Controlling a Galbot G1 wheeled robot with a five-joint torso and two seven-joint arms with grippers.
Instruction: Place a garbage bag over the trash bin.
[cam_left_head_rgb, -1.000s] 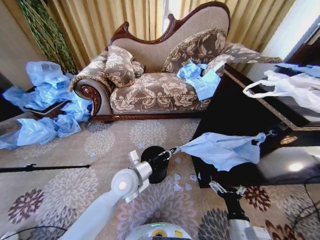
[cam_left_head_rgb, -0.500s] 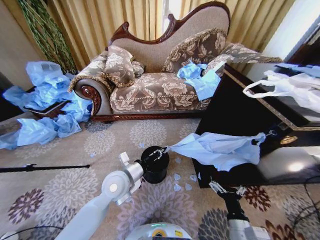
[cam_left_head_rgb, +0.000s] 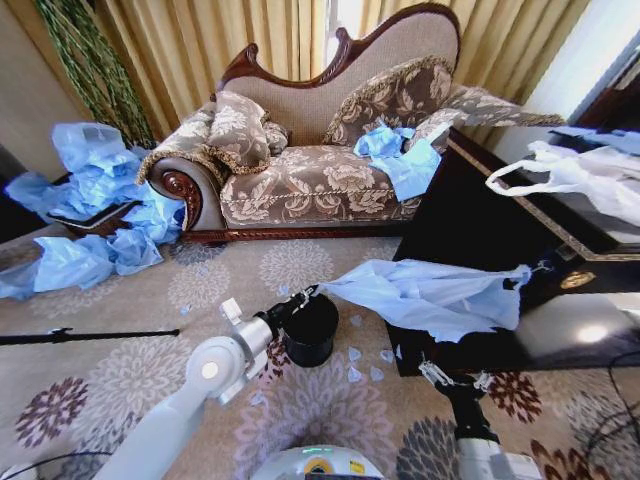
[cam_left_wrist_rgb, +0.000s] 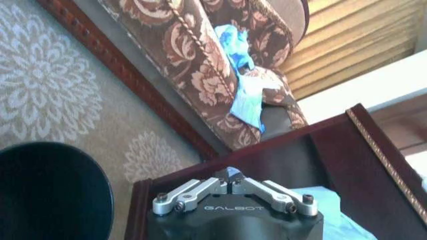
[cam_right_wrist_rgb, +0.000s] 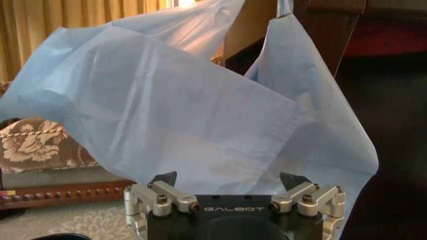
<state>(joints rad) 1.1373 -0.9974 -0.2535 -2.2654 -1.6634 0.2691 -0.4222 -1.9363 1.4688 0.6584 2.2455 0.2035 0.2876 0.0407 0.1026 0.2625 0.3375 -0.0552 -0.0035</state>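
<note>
Left gripper (cam_left_head_rgb: 305, 293) clamped on one edge of thin light-blue translucent garbage bag (cam_left_head_rgb: 430, 297), above rim of small glossy black cylindrical trash bin (cam_left_head_rgb: 308, 328), likely drawing the bag's mouth over it. Right gripper (cam_right_wrist_rgb: 229, 181) spread open, bag draped just beyond, unheld.

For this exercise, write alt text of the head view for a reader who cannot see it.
The left gripper holds one corner of the garbage bag above the trash bin, the bag stretched rightward over a dark table. The right gripper sits below. A sofa stands behind.
</note>
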